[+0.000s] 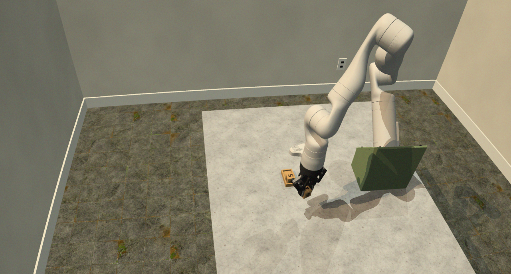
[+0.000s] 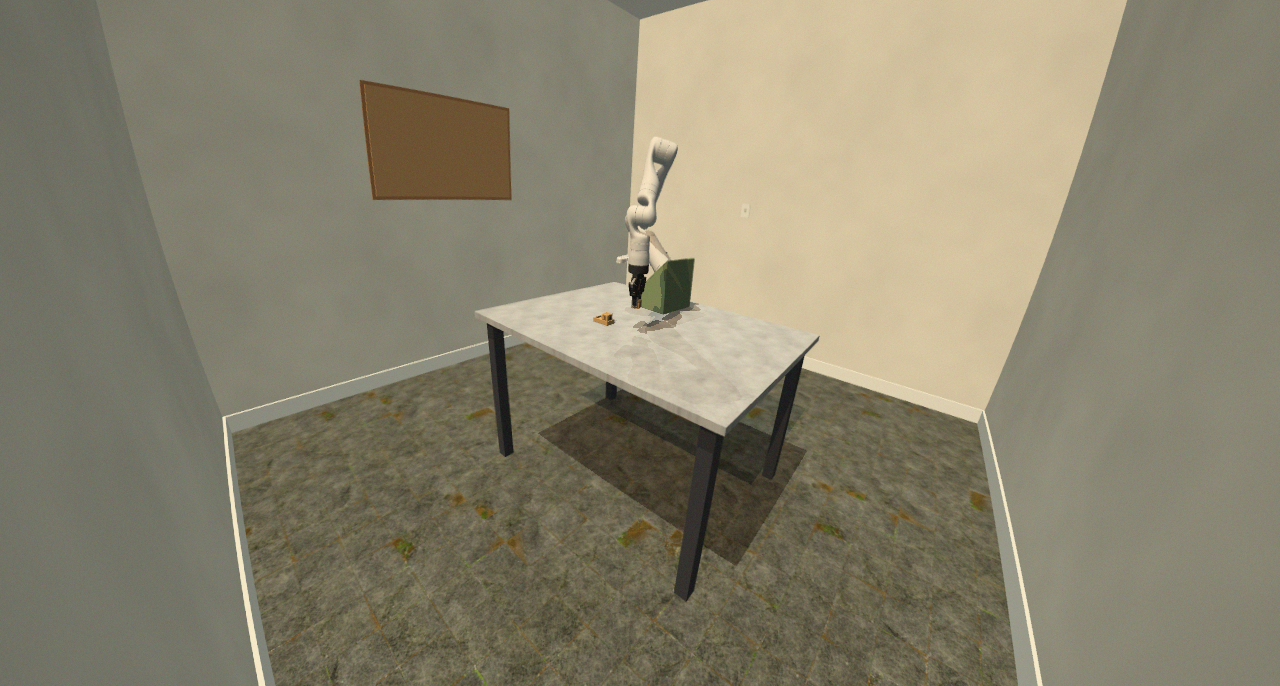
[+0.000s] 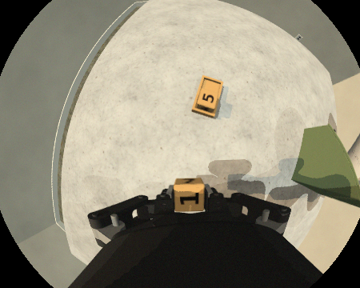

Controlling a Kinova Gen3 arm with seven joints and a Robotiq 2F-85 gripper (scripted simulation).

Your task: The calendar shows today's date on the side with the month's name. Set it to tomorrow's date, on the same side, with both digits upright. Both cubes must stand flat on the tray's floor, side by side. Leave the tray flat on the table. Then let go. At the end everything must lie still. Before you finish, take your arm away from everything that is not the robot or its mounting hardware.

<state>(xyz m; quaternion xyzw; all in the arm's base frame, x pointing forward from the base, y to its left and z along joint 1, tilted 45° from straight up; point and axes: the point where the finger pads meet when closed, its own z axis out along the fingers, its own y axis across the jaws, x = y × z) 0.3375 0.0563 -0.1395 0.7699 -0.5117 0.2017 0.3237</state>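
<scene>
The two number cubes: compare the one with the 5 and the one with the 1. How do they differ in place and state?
The cube with the 5 sits in the tray on the table; the cube with the 1 is clamped in the gripper, above the table. The 5 faces up from the tray; the 1 faces the wrist camera. Both are orange-brown with black digits.
</scene>
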